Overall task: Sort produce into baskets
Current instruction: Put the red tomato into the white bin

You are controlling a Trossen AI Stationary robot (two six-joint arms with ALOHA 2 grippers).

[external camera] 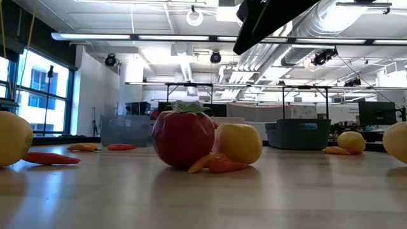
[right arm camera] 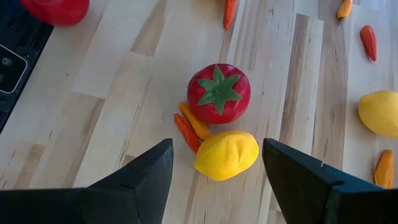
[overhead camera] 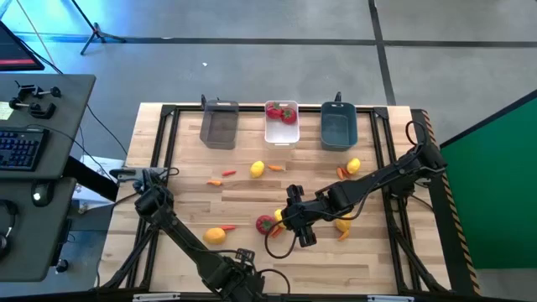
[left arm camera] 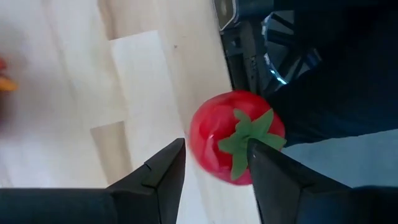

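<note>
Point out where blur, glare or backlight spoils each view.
Low view: bright ceiling lights flare, and the near lemon at the picture's edge is soft. Left wrist view: the tomato and the wood are blurred. Right wrist view: sharp, tomato crisp. High view: evenly lit, blue light on the floor.

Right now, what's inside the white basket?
The white basket holds red tomatoes with green tops, bunched at its far end; they look like two or three, too close together to count. Anything beneath them is covered. The near end shows bare white floor.
</note>
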